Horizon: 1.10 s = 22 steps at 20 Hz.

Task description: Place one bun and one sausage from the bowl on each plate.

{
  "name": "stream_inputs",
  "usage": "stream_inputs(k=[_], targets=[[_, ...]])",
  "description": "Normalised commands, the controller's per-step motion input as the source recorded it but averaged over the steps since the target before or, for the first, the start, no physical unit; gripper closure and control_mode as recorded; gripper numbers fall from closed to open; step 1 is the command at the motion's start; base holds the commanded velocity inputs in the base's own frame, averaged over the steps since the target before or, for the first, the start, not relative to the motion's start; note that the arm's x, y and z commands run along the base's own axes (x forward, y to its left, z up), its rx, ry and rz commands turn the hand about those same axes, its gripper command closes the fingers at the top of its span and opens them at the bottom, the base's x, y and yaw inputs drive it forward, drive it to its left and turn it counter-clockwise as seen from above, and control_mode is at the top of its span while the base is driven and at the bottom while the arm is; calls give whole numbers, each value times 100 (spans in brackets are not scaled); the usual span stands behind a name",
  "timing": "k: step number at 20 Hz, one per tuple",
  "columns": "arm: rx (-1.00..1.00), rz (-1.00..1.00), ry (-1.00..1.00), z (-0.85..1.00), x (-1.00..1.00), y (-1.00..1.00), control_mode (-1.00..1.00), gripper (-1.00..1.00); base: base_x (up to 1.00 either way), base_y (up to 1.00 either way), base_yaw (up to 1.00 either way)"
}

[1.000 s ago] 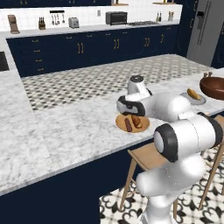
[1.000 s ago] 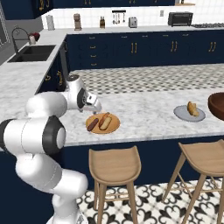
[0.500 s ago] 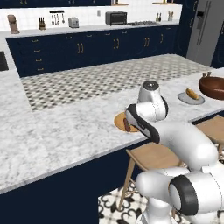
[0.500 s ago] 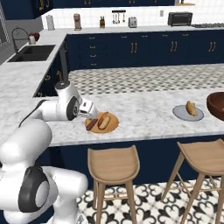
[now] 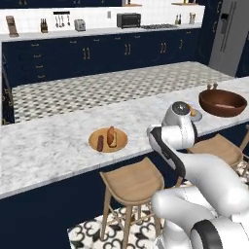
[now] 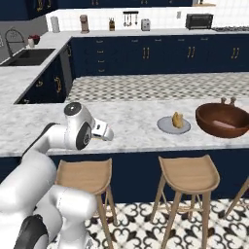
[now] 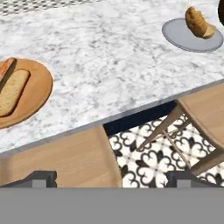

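Observation:
The orange-tan plate (image 7: pixel 41 83) holds a bun (image 7: pixel 13 92) and a sausage (image 7: pixel 5 69) side by side; it also lies mid-counter in the left base view as the plate (image 5: pixel 121 141). The grey plate (image 6: pixel 165 126) carries one bun (image 6: pixel 177 120), which also appears as the bun (image 7: pixel 199 22) on the grey plate (image 7: pixel 175 37). Right of it stands the dark wooden bowl (image 6: pixel 222 119); what lies in it is unclear. My gripper (image 7: pixel 112 178) is open and holds nothing. It hangs at the counter's front edge between the two plates, looking down at the stools.
Two wooden stools (image 6: pixel 188 174) stand under the marble counter's front edge (image 7: pixel 131 111), above a patterned tile floor. My white arm (image 5: pixel 177 131) covers most of the grey plate in the left base view. Dark blue cabinets line the far wall.
The base has driven right along the counter, so the bowl and grey plate now sit nearer. My gripper has drawn back from the orange plate to the counter's edge.

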Motion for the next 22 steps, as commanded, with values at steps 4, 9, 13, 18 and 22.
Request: stream_inputs(k=[4, 9, 13, 18, 22], targets=[[0, 0, 0, 0, 0, 0, 100, -100, 8, -100, 19], [0, 0, 0, 0, 0, 0, 100, -100, -77, -100, 15], [0, 0, 0, 0, 0, 0, 100, -100, -21, -100, 7], [0, 0, 0, 0, 0, 0, 100, -100, -1, -100, 10], [0, 0, 0, 0, 0, 0, 100, -100, 22, -100, 26]])
